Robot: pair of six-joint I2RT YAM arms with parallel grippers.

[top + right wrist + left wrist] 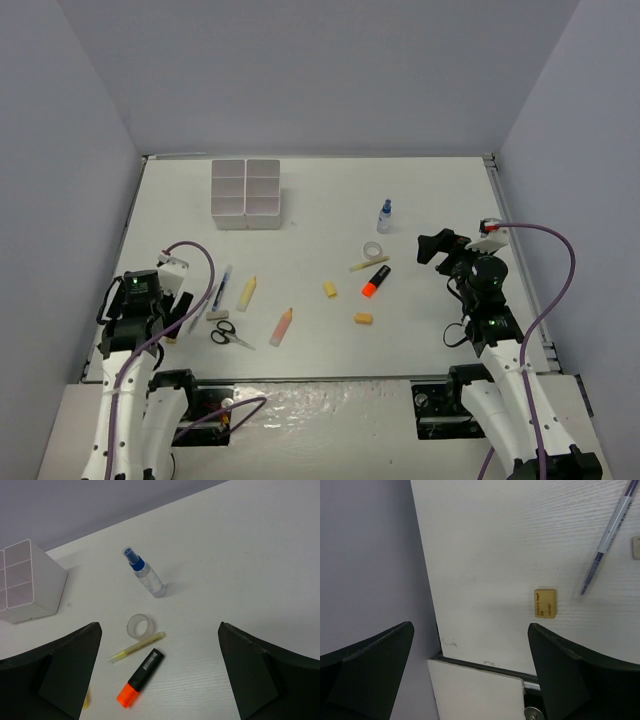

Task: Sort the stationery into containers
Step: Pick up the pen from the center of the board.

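Observation:
The white six-compartment containers [246,190] stand at the back left, their corner also showing in the right wrist view [25,580]. Stationery lies scattered: blue-capped bottle [144,573], tape roll [139,627], thin yellow pen [136,647] and orange highlighter [141,678] in front of my open right gripper [160,626]. Two small erasers [330,289] [363,319] lie mid-table. An orange marker [282,326], yellow marker [246,292], scissors [230,335] and blue pen [607,535] lie near my open left gripper [470,627]. A tan eraser [545,602] lies by its right finger. Both grippers hold nothing.
The table's left edge [432,605] and near edge seam [485,666] run between my left fingers, with the grey wall beyond. Grey walls enclose the table on three sides. My right gripper [437,245] hovers near the table's right side.

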